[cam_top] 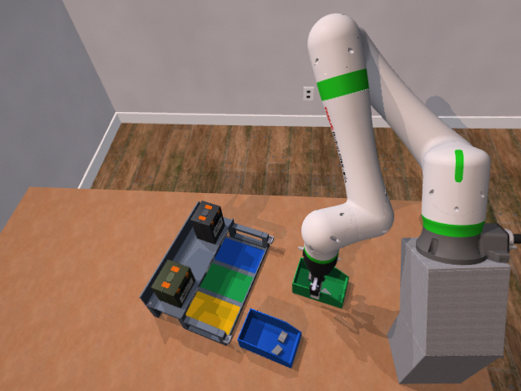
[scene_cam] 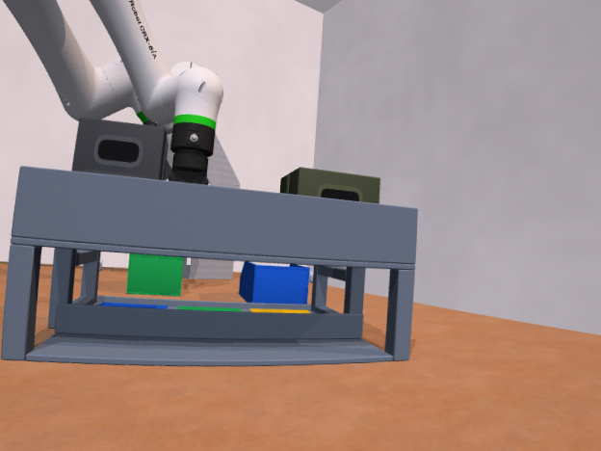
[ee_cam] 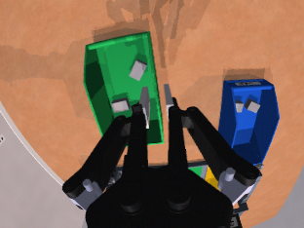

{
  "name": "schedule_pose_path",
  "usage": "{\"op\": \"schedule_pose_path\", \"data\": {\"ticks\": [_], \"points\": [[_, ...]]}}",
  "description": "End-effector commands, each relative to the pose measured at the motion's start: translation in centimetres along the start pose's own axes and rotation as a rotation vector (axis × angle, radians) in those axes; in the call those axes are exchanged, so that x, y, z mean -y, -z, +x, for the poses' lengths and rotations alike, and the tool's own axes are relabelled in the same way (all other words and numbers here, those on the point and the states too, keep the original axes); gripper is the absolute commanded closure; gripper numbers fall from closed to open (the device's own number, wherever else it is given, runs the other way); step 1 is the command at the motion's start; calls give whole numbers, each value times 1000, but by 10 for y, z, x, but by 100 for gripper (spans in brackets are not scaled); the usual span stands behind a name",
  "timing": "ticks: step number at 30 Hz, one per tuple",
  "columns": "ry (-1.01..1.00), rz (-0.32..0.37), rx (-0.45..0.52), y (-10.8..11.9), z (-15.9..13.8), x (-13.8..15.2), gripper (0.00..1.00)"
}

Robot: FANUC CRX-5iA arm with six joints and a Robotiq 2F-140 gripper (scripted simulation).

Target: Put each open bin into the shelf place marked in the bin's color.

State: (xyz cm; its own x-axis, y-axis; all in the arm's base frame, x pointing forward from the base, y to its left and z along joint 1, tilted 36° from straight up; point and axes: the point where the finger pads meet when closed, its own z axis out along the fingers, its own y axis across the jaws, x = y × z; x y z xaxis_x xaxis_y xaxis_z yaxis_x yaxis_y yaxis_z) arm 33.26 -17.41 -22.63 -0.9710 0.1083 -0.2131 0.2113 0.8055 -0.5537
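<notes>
Neither of two bins shelved: green bin (cam_top: 336, 287) sits toward the desk's (cam_top: 87, 256) right edge, blue bin (cam_top: 260, 334) by the near edge, pincer (cam_top: 315, 294) narrowly spread astride green's wall, pinching nothing.

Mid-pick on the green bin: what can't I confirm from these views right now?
- Top: the wrist covers where the gripper meets the green bin; contact with its wall cannot be told.
- Exterior: the fingertips are hidden behind the shelf's top board.
- Wrist: the shelf's marks are nearly all hidden by the gripper's body; only green and yellow slivers show.
</notes>
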Motion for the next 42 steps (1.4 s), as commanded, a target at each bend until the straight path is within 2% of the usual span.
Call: {"op": "schedule_pose_path", "data": {"ticks": [1, 15, 34, 35, 42], "points": [[0, -1, 1, -4, 0, 0, 85], [0, -1, 1, -13, 0, 0, 85], [0, -1, 1, -13, 0, 0, 85], [0, -1, 1, -13, 0, 0, 100], [0, -1, 1, -13, 0, 0, 100]]}}
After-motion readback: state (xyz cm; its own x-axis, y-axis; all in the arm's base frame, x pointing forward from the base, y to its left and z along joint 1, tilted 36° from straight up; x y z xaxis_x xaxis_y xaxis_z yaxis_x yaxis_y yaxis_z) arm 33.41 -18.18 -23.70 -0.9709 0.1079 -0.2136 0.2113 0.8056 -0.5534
